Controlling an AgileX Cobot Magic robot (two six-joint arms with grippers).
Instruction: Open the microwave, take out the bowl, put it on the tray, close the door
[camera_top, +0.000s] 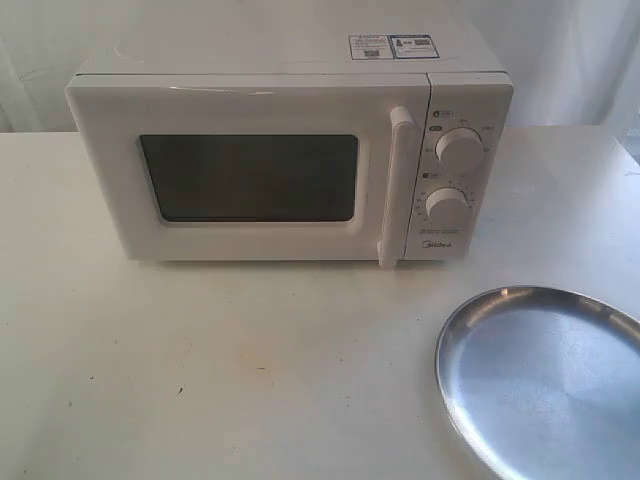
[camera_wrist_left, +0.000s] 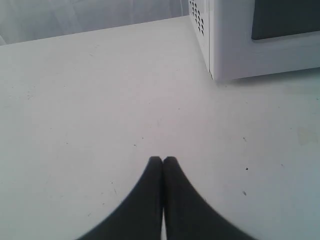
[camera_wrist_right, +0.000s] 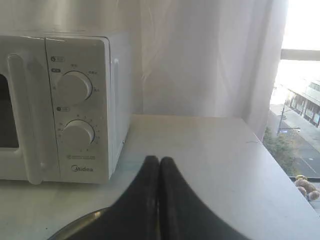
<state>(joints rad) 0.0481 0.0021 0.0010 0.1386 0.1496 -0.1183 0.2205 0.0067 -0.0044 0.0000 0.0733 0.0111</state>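
The white Midea microwave (camera_top: 290, 150) stands at the back of the table, and its door (camera_top: 245, 175) with the dark window is closed. The vertical bar handle (camera_top: 393, 185) sits beside two round dials (camera_top: 459, 150). At the front right lies the steel tray (camera_top: 545, 375), holding nothing. The bowl is hidden. Neither gripper shows in the exterior view. My left gripper (camera_wrist_left: 163, 160) is shut above bare table, short of the microwave's corner (camera_wrist_left: 215, 70). My right gripper (camera_wrist_right: 159, 160) is shut over the tray's rim (camera_wrist_right: 80, 222), in front of the control panel (camera_wrist_right: 77, 107).
The white table (camera_top: 200, 370) runs in front of the microwave. A white curtain (camera_wrist_right: 200, 55) hangs behind it. To the right the table edge (camera_wrist_right: 270, 160) borders a window showing a street outside.
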